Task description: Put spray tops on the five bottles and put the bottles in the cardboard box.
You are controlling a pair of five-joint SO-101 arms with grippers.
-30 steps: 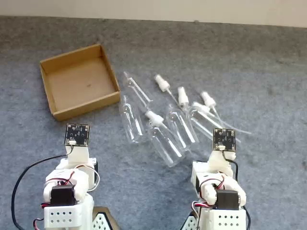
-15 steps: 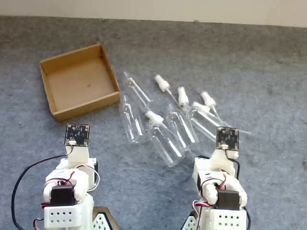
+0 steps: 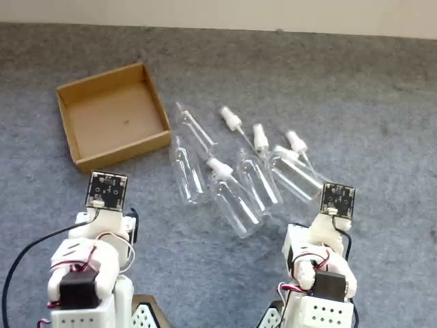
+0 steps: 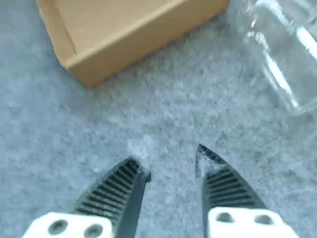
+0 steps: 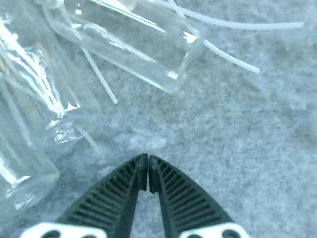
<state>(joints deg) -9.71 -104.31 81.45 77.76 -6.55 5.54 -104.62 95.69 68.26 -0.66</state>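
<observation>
Just above the grey table (image 4: 59, 119), the left gripper (image 4: 171, 161) hung with its black jaws apart and nothing held between them; beyond it stood the near wall of the cardboard box (image 4: 133, 44), and to the right of that lay the base of one clear bottle (image 4: 277, 59). The right gripper (image 5: 147, 159) sat with its jaws pressed together, holding nothing, just short of the bottles; the closest bottle (image 5: 133, 44) lay on its side, and thin dip tubes (image 5: 233, 24) trailed over the table beyond it. Seen from above, the left arm (image 3: 107, 190) stood at the near left, just short of the box (image 3: 123, 152), which sat at the far left; the right arm (image 3: 338, 199) stood at the near right; between and beyond them the bottles (image 3: 235, 201) lay on their sides in a loose cluster, all outside the box; white spray tops (image 3: 231, 117) lay among them and on their far side; whether any top was seated on a neck could not be told.
</observation>
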